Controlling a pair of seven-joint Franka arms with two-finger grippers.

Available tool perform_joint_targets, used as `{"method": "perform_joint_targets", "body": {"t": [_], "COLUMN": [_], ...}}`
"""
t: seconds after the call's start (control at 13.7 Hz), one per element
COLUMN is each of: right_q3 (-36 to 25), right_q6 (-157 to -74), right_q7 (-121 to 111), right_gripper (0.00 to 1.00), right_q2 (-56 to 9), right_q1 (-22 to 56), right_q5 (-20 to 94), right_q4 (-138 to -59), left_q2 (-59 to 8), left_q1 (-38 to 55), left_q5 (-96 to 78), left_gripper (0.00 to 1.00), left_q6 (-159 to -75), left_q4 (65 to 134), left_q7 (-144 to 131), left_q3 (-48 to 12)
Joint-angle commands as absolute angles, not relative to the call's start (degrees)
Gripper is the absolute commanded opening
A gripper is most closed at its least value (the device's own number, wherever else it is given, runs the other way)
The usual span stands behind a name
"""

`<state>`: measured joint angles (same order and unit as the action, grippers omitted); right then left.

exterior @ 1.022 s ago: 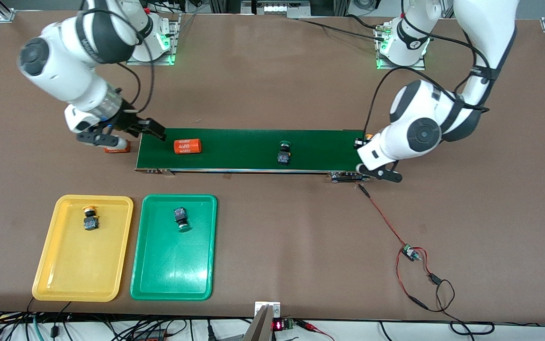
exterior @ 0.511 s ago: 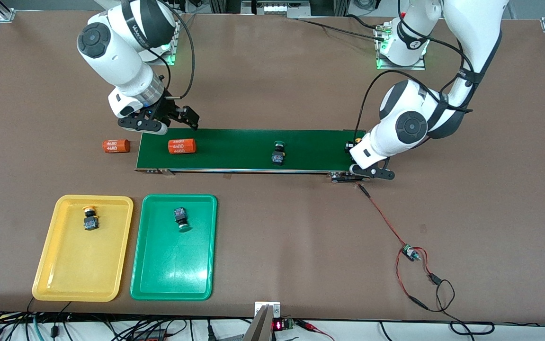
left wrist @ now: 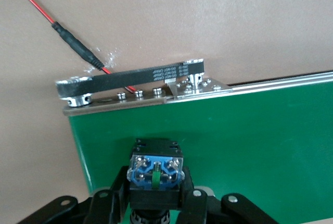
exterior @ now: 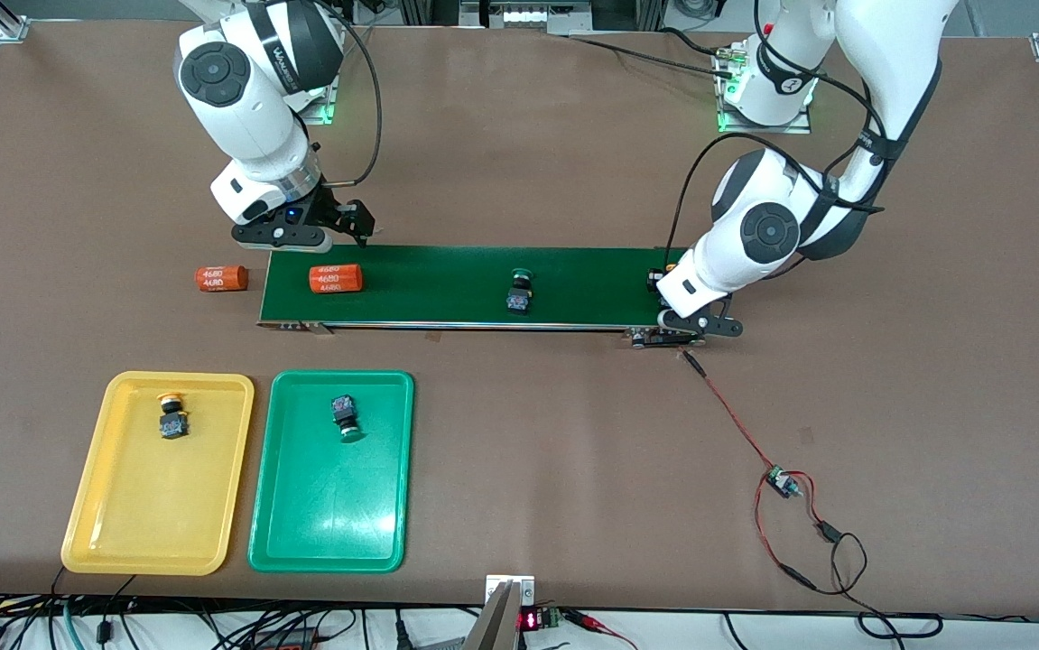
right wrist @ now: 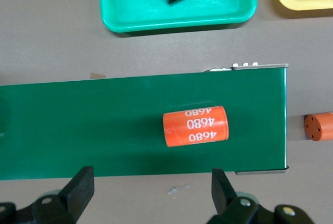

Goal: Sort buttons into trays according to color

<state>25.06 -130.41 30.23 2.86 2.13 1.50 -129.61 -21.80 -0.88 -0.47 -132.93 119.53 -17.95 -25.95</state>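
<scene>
Green and yellow trays (exterior: 331,542) each hold one button; left gripper (left wrist: 156,211) clamps a third (left wrist: 156,171), right gripper (right wrist: 148,182) spread wide, empty

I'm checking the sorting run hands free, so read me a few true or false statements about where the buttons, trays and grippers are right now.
1. The yellow tray holds a yellow-capped button. True.
2. The green tray holds two buttons. False: only one green-capped button lies in it.
3. The left gripper is shut on a button over the conveyor belt at the left arm's end. True.
4. The right gripper grips the orange cylinder on the belt. False: it hangs open above that cylinder.
5. Both orange cylinders lie on the belt. False: the second orange cylinder lies on the table off the belt's end.
</scene>
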Motion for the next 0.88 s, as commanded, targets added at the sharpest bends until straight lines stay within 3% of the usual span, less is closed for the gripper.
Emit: {"method": "perform_joint_targets", "body": {"t": [0.0, 0.07, 0.22, 0.8], "right_q3": [25.8, 25.8, 25.8, 25.7], "right_q6": [-129.9, -130.1, -130.7, -132.5], "right_q7": [31.3, 31.8, 32.6, 44.5], "right_gripper": [1.00, 1.00, 1.00, 1.00], "right_q2": [2.5, 1.9, 0.7, -8.6], "right_q1": [2.7, 3.4, 4.4, 10.5], "right_q5": [0.6, 0.4, -1.9, -7.1], "right_q4": [-129.4, -129.4, -129.3, -123.6], "left_q2": [-21.9, -21.9, -21.5, -8.4], "left_q1": [0.0, 0.0, -0.1, -0.7], "left_q5": [-1.6, -1.6, -1.3, -1.6], "left_gripper": [0.06, 0.21, 1.00, 1.00], "left_q6": [-134.6, -134.7, -134.7, -131.6], "left_q4": [120.1, 120.0, 119.3, 112.6], "left_q7": [-18.5, -18.4, -17.2, -16.8], "left_q3": [-25.3, -25.3, -25.3, -23.0]}}
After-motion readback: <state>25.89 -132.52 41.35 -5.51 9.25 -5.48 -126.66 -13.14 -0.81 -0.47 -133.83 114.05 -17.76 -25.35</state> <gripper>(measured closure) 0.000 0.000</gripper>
